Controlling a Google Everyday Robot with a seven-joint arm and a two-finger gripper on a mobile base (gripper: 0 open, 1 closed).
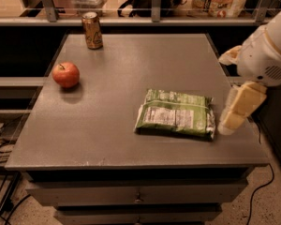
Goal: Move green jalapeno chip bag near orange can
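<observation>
Hovering just beside right end of chip bag (pixel 174 115): tool (pixel 234 114), spread. Bag flat on surface (pixel 107 125), well apart from can (pixel 92 30). Step, I judge: reaching. Next: grip bag, carry back-left.

Matt-plastic end effector (pixel 230 121) beside glossy crinkly chip bag (pixel 175 114) on matt table (pixel 131 64).

1 green jalapeno chip bag (pixel 175 115) | 1 orange can (pixel 92 30) | 1 apple (pixel 66 74) | 1 gripper (pixel 228 122) — right of bag
</observation>
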